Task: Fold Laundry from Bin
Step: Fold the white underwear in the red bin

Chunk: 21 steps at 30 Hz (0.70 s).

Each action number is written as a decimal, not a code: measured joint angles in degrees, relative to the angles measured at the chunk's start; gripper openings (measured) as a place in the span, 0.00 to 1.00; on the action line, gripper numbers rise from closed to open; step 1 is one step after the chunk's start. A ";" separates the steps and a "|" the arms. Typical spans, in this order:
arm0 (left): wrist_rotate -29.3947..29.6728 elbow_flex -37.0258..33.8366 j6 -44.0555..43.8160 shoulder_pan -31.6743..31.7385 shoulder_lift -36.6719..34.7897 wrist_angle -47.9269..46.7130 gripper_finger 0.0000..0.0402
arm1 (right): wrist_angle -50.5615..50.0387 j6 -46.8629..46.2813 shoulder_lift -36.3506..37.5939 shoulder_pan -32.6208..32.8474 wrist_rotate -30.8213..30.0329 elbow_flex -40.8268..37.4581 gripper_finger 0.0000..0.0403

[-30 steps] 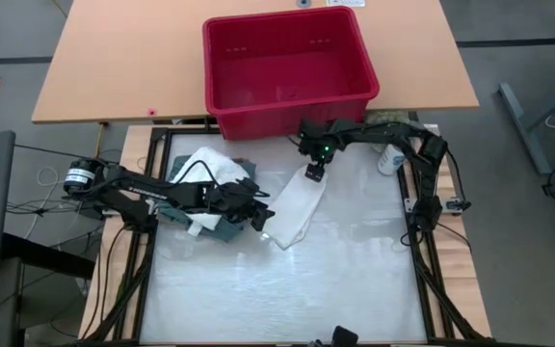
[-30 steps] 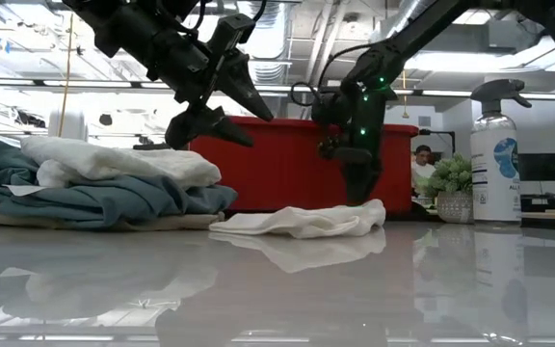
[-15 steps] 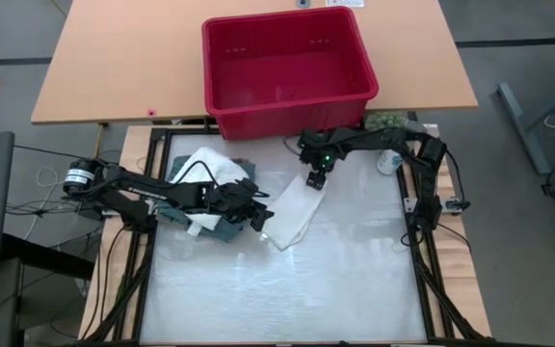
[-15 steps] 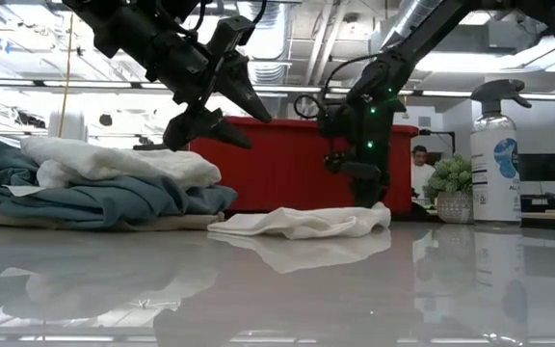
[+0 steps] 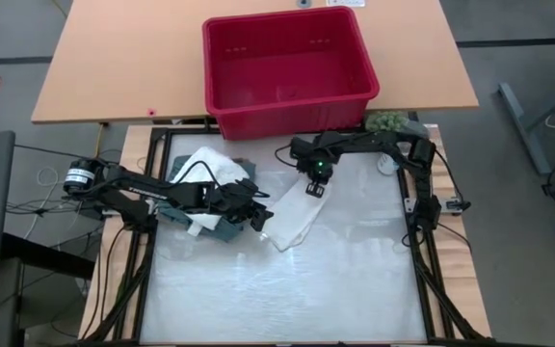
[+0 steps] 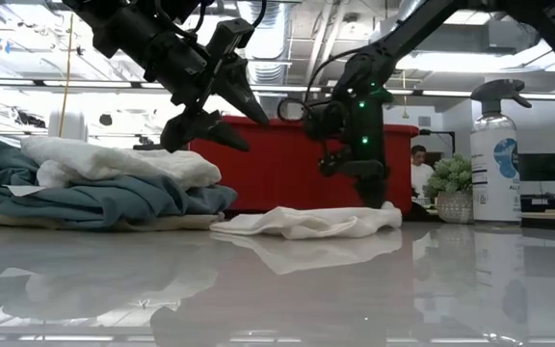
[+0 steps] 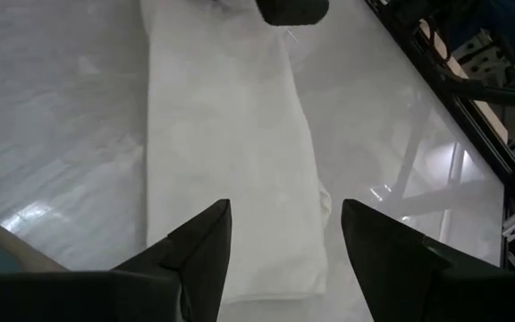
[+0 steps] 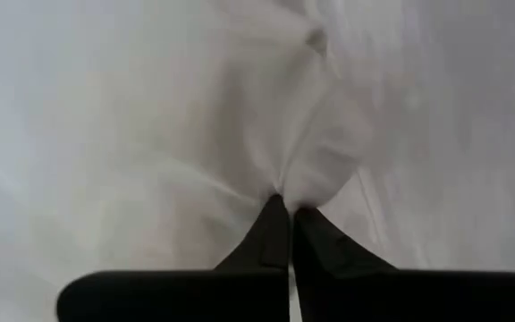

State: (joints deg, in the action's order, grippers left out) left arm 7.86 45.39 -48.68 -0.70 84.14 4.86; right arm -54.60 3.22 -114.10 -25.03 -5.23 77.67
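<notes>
White cloth pinched at its upper end by the right claw

White garment [image 5: 294, 209] lies flat on the glossy tabletop [image 5: 335, 280], centre of the high view, running diagonally from upper right to lower left. Right claw [image 5: 314, 186] sits on its upper end, fingers clenched on a puckered fold of the cloth, as the right wrist view confirms [image 8: 282, 215]. Left claw [image 5: 258, 214] hangs just above the lower-left end, fingers [image 7: 199, 246] parted and holding nothing. Left of it, a heap of teal and white laundry [image 5: 207, 183] rests on the tabletop. Red bin [image 5: 288, 66] stands at upper centre on a separate wooden table [image 5: 114, 58]. Spray bottle [image 6: 496, 154] stands at right in the low view.
</notes>
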 joint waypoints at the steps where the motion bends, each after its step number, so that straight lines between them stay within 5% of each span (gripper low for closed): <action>1: 0.03 0.00 0.01 0.00 0.00 -0.04 0.50 | -1.54 0.06 0.40 0.02 -0.93 1.01 0.06; 9: -0.02 0.00 0.99 0.12 0.00 -0.68 0.50 | -18.06 -0.49 4.18 0.16 -11.79 8.92 0.06; 21: -2.19 0.00 1.56 0.12 0.00 -0.96 0.50 | -34.89 -7.82 7.49 1.61 -36.19 18.75 0.06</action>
State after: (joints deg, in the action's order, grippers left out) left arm 5.67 45.38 -47.12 -0.58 84.14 3.90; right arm -89.49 -4.60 -106.61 -23.42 -41.43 96.42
